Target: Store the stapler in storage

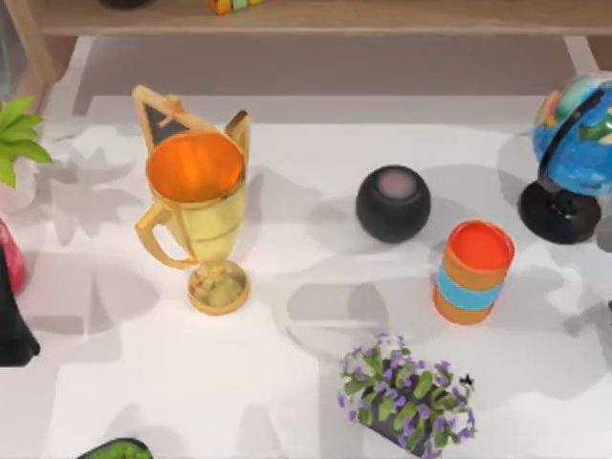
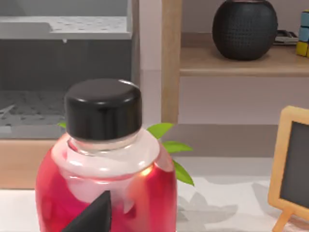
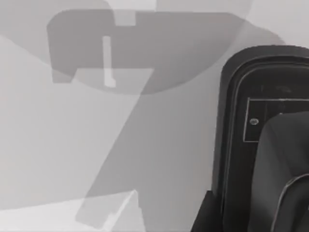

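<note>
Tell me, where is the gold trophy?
In the top view the trophy stands upright on the left half of the table, in front of a small chalkboard and to the left of the black speaker.

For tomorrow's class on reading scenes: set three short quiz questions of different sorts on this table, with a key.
1. True or false: the gold trophy stands upright.
2. What sits nearest the orange cup? A) black ball-shaped speaker B) red bottle C) small chalkboard
3. Fill in: the red bottle's cap is ____.

Key: 1 true; 2 A; 3 black.
</note>
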`<action>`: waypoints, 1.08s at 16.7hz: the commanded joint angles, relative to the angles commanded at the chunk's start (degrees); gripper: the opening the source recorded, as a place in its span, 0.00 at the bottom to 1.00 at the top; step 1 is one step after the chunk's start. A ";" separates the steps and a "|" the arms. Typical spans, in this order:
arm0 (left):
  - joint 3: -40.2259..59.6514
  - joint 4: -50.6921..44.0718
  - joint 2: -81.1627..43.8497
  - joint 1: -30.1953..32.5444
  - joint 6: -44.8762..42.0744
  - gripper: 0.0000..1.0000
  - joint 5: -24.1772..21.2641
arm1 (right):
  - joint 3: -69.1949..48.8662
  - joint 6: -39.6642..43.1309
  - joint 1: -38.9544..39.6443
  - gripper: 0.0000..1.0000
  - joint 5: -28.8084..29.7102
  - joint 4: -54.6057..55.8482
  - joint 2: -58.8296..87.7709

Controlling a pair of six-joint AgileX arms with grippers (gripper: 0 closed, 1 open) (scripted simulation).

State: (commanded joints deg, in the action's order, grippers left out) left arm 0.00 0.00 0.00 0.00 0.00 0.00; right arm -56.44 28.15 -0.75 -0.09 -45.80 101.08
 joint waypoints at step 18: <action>0.00 0.00 0.00 0.00 0.00 1.00 0.00 | -25.11 -0.10 -6.63 0.00 0.24 -15.74 -5.57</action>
State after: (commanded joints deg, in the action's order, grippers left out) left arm 0.00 0.00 0.00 0.00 0.00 0.00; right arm -81.55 28.05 -7.38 0.15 -61.54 95.51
